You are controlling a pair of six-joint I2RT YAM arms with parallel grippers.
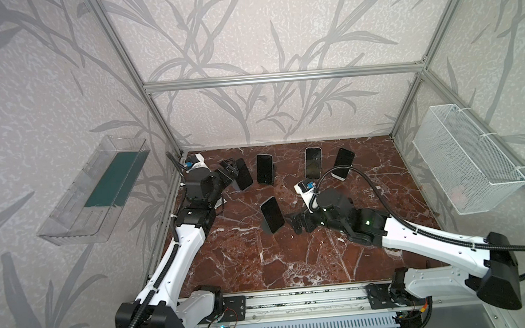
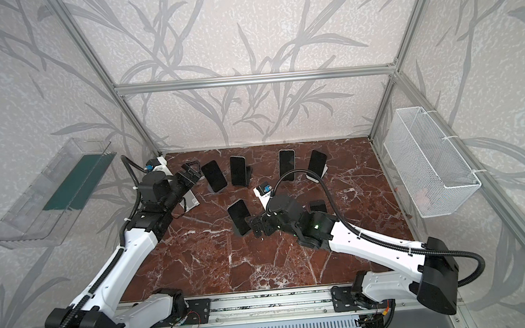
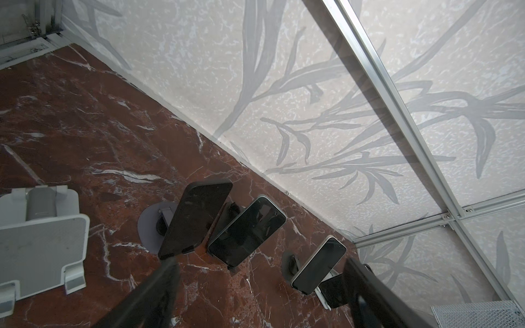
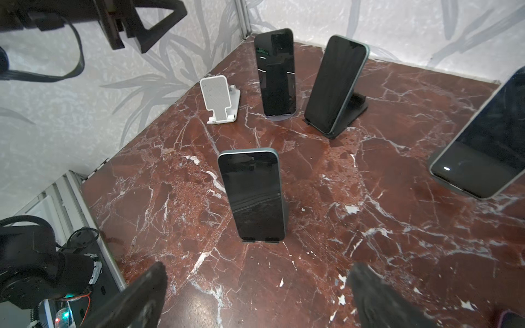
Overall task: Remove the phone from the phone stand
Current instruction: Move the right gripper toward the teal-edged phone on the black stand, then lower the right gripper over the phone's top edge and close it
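Note:
Several dark phones lean on stands on the red marble table. The nearest phone [image 4: 252, 196] [image 1: 272, 214] rests on a low stand [image 4: 260, 241] at mid-table. My right gripper [image 4: 257, 284] [image 1: 294, 223] is open just short of it, with bare marble between the fingers. At the back left, my left gripper [image 3: 261, 286] [image 1: 228, 170] is open too, hovering beside a black phone [image 3: 196, 218] [image 1: 242, 174] on a round-based stand [image 3: 149, 230]. It holds nothing. Three more phones [image 1: 265, 169] [image 1: 313, 162] [image 1: 343, 163] stand along the back.
An empty white stand [image 3: 42, 235] [image 4: 218, 100] sits under my left arm. A dark phone [image 2: 318, 206] lies flat behind my right wrist. A white wire basket [image 1: 469, 161] hangs on the right wall, a clear bin [image 1: 96, 190] on the left wall.

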